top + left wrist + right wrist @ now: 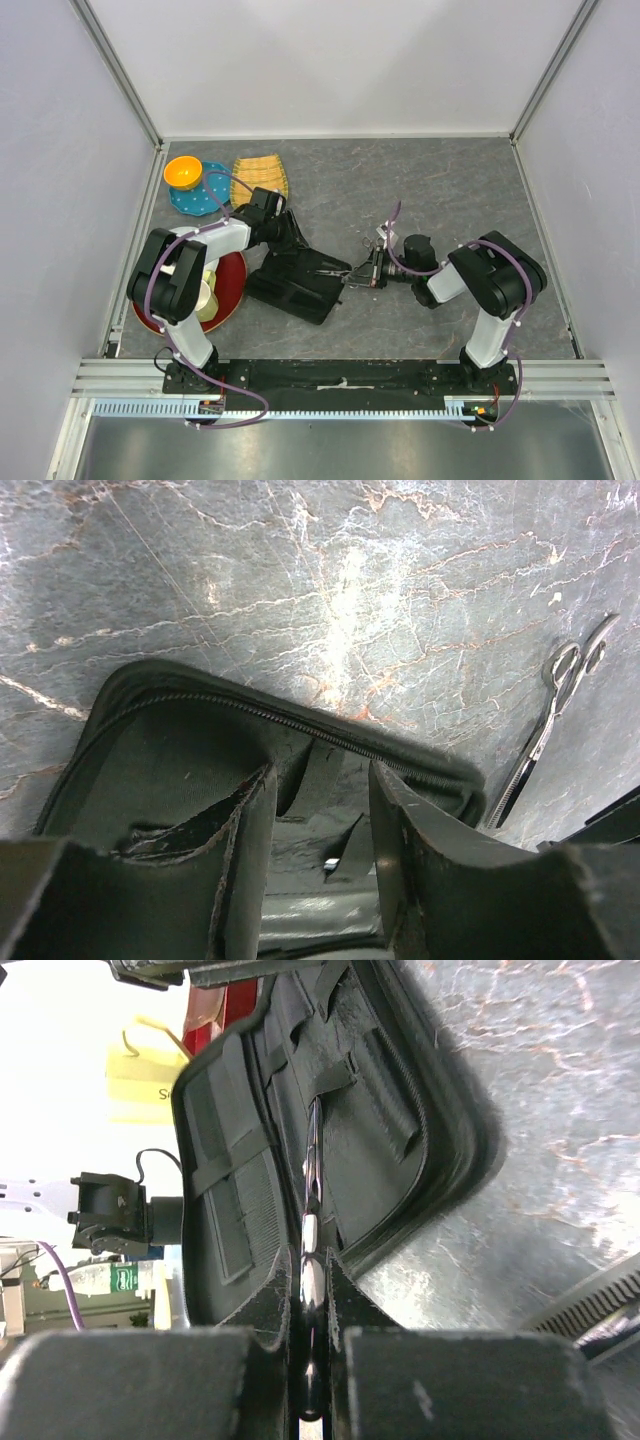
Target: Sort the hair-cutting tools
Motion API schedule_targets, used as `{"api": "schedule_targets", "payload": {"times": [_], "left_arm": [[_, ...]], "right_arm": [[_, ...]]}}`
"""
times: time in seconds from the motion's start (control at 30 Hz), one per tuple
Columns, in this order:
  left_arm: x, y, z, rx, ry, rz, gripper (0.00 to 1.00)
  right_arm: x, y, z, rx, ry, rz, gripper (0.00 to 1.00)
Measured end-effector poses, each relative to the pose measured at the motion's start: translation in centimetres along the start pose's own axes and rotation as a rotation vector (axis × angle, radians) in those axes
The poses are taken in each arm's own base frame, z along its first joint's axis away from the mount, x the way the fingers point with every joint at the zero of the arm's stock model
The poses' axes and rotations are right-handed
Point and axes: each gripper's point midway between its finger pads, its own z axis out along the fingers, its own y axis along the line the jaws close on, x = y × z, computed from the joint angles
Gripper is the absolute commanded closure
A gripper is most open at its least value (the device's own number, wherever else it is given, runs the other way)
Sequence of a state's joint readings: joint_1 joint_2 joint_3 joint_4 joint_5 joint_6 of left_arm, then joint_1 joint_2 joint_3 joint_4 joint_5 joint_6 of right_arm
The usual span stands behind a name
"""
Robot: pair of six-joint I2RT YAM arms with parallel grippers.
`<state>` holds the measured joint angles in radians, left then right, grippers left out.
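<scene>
- at the middle of the grey marbled table [450, 190], the flat black rectangular zip case [292, 285] lies open, and both arms reach in to it from either side.
- the right gripper [310, 1265] has its fingers pressed together on one slim silver metal pair of scissors [312, 1175], held edge-on. the blades point into the case, and the tip sits at or under a black elastic strap on the inner wall.
- the left gripper [322, 775] is spread, with its fingers over the zipped rim of the case. whether it presses the case down or only hovers above it, i cannot tell.
- a second slim silver pair of scissors with ring handles [545, 725] lies flat on the bare table just beside the case, apart from both grippers.
- the narrow black plastic comb does not show clearly in any view. it may be in the case, black against black, but i cannot say.
- judged from this, the sorting is early to midway. one pair is partly slotted and not let go, one pair is loose on the table, and the comb is unaccounted for.
- the held scissors look thin, bright and smooth, closed into one narrow bar. they would likely slip or twist in the grip if the strap drags on them.
</scene>
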<state>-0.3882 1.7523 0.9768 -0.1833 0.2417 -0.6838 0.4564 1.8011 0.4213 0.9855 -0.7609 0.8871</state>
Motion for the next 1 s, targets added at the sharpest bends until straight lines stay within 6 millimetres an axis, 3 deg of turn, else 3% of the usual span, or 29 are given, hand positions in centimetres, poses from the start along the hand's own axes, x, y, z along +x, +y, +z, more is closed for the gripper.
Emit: {"api": "schedule_targets", "payload": {"times": [0.17,0.37,0.83,1.0], "left_arm": [[0.0,-0.1,0.0,0.007,0.0,0.001,0.51],[0.1,-0.1,0.1,0.016,-0.001,0.002,0.52],[0.1,-0.3,0.2,0.038,-0.017,0.008,0.52],[0.2,-0.2,0.1,0.046,-0.027,0.01,0.52]], "right_arm": [[1.1,0.3,0.9,-0.013,0.022,0.007,1.0],[1.1,0.4,1.5,-0.016,0.0,0.008,1.0],[3.2,0.3,1.7,0.013,-0.117,0.134,1.0],[3.3,0.5,1.9,0.022,-0.142,0.141,0.89]]}}
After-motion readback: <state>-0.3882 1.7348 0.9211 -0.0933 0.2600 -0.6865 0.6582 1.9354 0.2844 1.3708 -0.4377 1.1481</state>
